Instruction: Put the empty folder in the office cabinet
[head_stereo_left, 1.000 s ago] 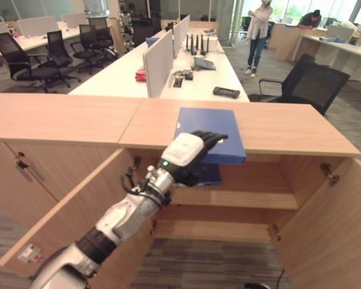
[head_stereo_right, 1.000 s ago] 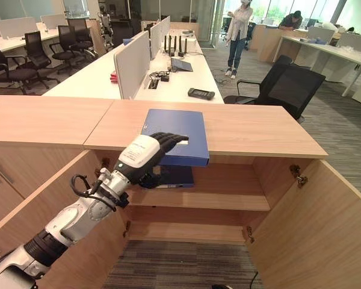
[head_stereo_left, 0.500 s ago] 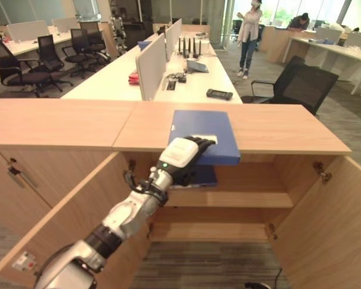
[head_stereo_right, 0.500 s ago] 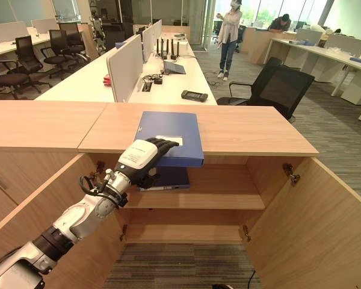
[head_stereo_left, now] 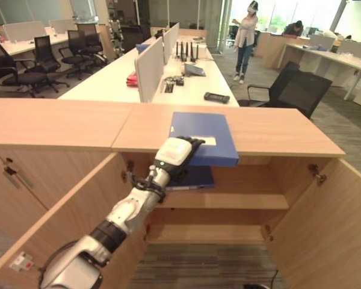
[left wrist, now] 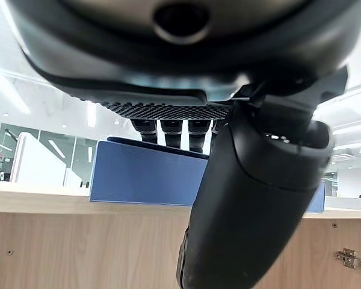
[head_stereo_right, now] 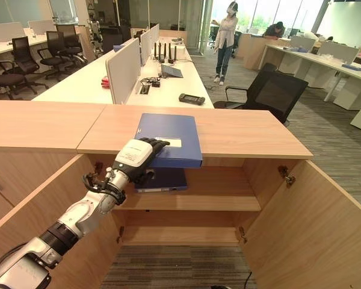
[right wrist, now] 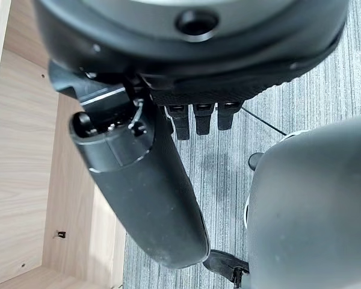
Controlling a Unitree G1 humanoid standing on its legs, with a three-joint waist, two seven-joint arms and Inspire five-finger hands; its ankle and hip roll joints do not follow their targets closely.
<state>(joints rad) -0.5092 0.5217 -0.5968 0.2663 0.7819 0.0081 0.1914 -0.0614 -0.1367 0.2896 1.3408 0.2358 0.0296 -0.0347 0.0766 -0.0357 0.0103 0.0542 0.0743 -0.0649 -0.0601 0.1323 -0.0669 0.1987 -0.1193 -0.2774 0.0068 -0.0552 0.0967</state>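
Blue folder (head_stereo_left: pixel 203 136) lying flat on top of the office cabinet (head_stereo_left: pixel 277 129), white label near the front, front edge poking out a bit past the cabinet's top over the open compartment. Cabinet itself is light wood, doors swung wide open, another dark blue folder (head_stereo_left: pixel 195 178) already on the upper shelf inside.

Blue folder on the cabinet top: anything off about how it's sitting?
Yes. The blue folder overhangs the front edge of the cabinet top, its near end unsupported above the open shelves. The left hand is at that end, fingers on top.
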